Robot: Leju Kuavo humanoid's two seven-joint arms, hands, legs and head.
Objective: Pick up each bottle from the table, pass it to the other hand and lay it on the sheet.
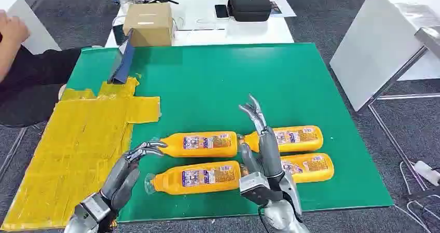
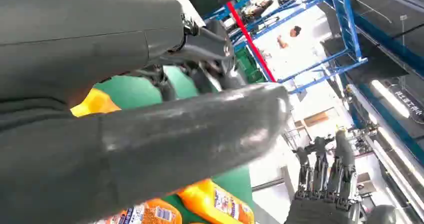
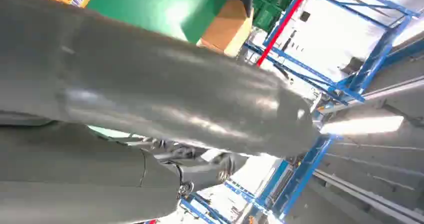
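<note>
Several orange bottles lie on their sides on the green mat (image 1: pixel 218 82): a far left bottle (image 1: pixel 200 144), a far right bottle (image 1: pixel 293 137), a near left bottle (image 1: pixel 194 178) and a near right bottle (image 1: pixel 311 168). My left hand (image 1: pixel 129 170) hovers just left of the two left bottles, fingers (image 1: pixel 149 148) apart and holding nothing. My right hand (image 1: pixel 263 152) stands between the left and right pairs, fingers (image 1: pixel 253 111) stretched forward and empty. The yellow sheet (image 1: pixel 78 145) covers the mat's left side. The left wrist view shows a bottle (image 2: pixel 216 202) and my right hand (image 2: pixel 325 184).
A cardboard box (image 1: pixel 149 23), a black case (image 1: pixel 250 2) and a phone (image 1: pixel 222 11) sit on the white table beyond the mat. A dark flat stand (image 1: pixel 122 62) leans at the mat's far left. A person's arm (image 1: pixel 21 62) is at the left edge. Another white table (image 1: pixel 384 36) stands at the right.
</note>
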